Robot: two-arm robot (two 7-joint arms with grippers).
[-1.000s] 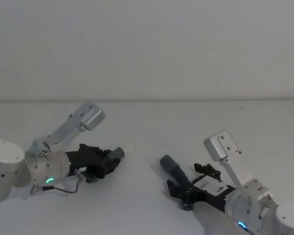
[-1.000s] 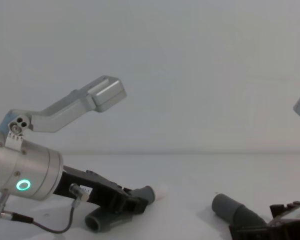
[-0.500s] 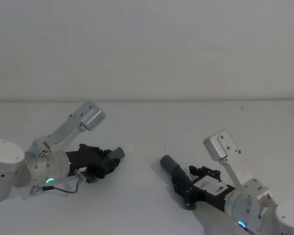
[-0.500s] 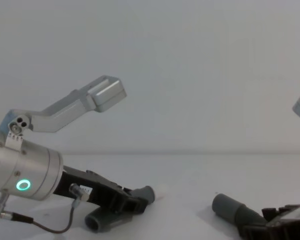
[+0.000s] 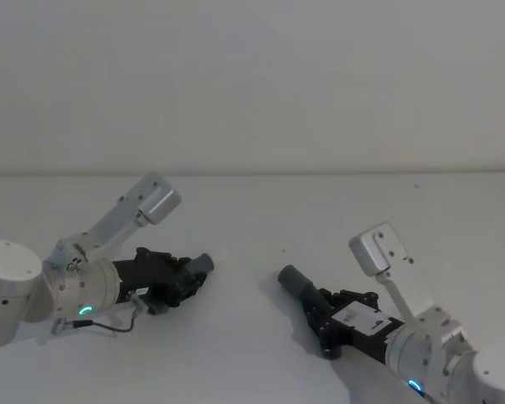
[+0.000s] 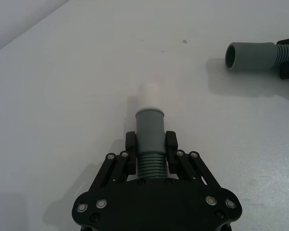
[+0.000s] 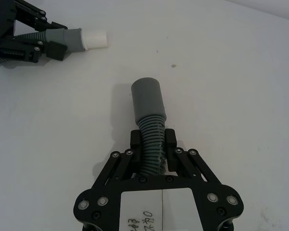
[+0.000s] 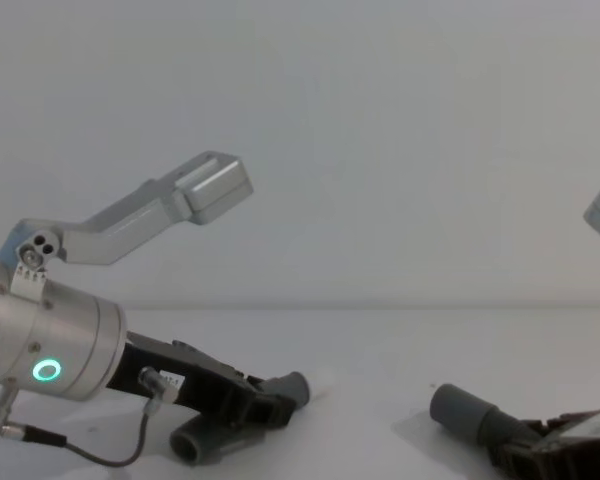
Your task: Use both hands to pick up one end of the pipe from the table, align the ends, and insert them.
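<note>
While the white counter [image 5: 261, 210] spreads beneath, my left pincer [image 6: 151, 144] clamps one ribbed hose [image 6: 150, 166] on its left side and my right pincer [image 7: 153, 140] grips the other hose [image 7: 151, 127] on its right. The white-tipped cuff [image 6: 150, 126] and the hollow cuff [image 7: 148, 98] are well apart.

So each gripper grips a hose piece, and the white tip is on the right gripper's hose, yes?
Not quite. The white tip is on the left hose, gripped by the left gripper, as the left wrist view shows. The right gripper grips the right hose, whose cuff is plain.
</note>
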